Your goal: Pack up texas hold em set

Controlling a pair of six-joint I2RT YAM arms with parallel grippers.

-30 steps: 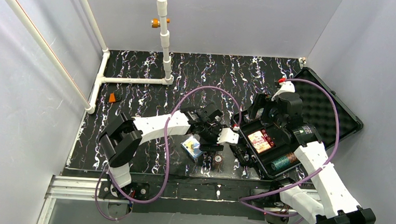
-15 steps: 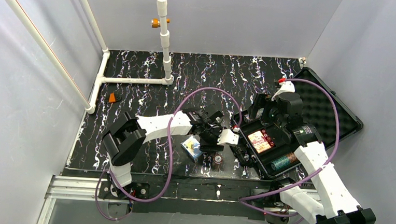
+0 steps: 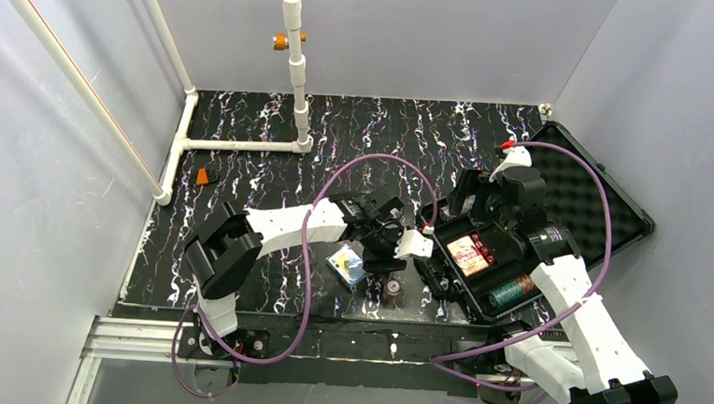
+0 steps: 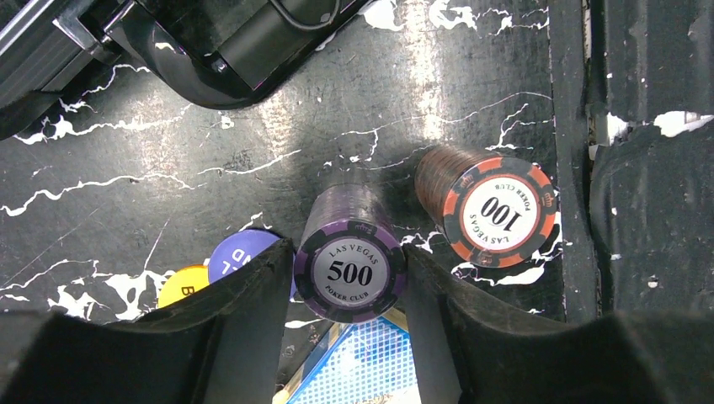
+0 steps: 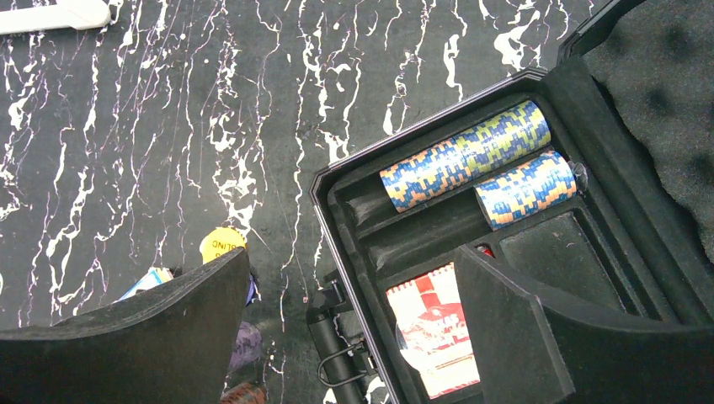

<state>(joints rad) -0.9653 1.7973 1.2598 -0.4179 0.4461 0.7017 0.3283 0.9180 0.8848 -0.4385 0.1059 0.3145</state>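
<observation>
In the left wrist view a purple "500" chip stack [image 4: 349,269] stands upright on the table, and my left gripper [image 4: 347,257] is shut on it, a finger pressed to each side. An orange "100" stack [image 4: 498,215] stands just right of it. The blue card deck [image 4: 362,366] lies below the jaws, with the blue button [image 4: 240,252] and yellow button [image 4: 181,284] to the left. The black case [image 3: 442,282] lies open, holding a red deck [image 5: 434,332] and blue-yellow chip stacks [image 5: 465,156]. My right gripper [image 5: 352,257] hangs open over the case's left rim.
The case's foam-lined lid [image 3: 583,192] lies open toward the right wall. A white pipe frame [image 3: 296,58] stands at the back left, with a small orange piece [image 3: 207,176] on the table near it. Grey walls close in both sides.
My left arm has shifted slightly right and its jaws have narrowed onto the purple chip stack. The right arm has not moved.
</observation>
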